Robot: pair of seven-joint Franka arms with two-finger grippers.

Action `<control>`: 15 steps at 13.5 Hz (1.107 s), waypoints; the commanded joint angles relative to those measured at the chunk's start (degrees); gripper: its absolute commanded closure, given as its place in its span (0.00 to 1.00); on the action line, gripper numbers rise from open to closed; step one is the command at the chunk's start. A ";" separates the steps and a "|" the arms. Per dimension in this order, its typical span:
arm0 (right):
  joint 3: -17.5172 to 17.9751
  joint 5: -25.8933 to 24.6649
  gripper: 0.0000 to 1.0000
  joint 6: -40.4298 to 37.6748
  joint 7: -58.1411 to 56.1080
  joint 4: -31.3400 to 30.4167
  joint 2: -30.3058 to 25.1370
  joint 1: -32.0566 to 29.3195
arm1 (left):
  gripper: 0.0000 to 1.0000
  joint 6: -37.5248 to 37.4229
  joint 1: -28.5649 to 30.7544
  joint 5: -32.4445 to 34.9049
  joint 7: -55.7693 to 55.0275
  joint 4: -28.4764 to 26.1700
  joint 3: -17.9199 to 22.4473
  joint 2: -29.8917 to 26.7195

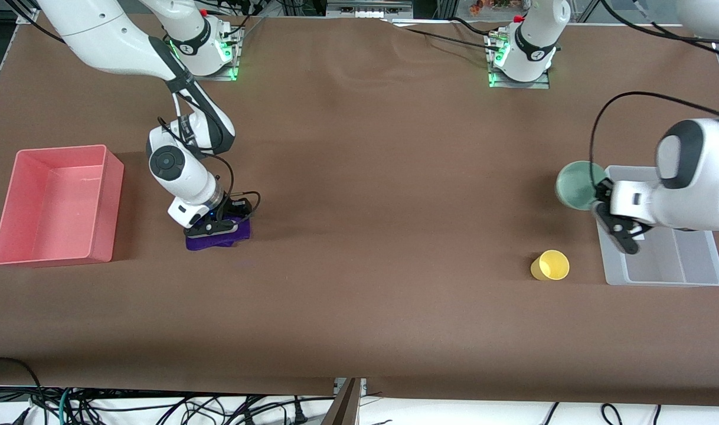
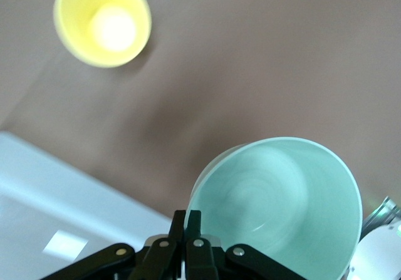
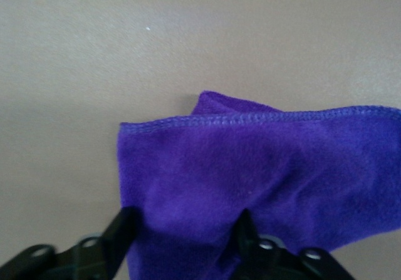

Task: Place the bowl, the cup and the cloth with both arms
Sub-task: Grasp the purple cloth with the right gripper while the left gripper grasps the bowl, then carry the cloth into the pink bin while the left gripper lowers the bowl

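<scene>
Bowl [image 1: 579,185], cup and cloth are all still outside any container, so as I judge it the task is early: two grasps are under way and no placing is finished.

Largest on the brown table [image 1: 371,248] are the two bins: a pink bin [image 1: 17,203] at the right arm's end and a clear bin [image 1: 705,254] at the left arm's end, with nothing visible inside either one.

The cloth [image 1: 218,239] lies flat on the table, near the pink bin toward the middle. The right gripper [image 3: 188,230] is down on it, its two fingers spread on either side of a raised purple fold and not clenched yet (the grasp is set up, not made).

The bowl is roughly upright in the air, over the table just beside the clear bin's edge. The left gripper [image 2: 187,227] is pinched tight on its rim.

The cup [image 1: 551,265] stands upright on the table, nearer the front camera than the bowl and near the clear bin, untouched.
</scene>
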 commanded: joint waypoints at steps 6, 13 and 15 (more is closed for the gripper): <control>-1.52 -0.90 1.00 -11.48 -6.17 5.45 -4.15 -0.07 | 1.00 21.64 15.65 9.39 15.78 2.62 0.18 10.80; -10.10 0.07 1.00 -50.23 -30.63 23.63 -13.83 -3.32 | 0.00 33.55 19.54 7.04 16.59 2.62 -0.18 18.21; -18.87 1.55 1.00 -56.24 -42.60 26.21 -13.92 -3.59 | 0.00 31.02 19.19 4.23 16.42 2.79 -0.44 16.63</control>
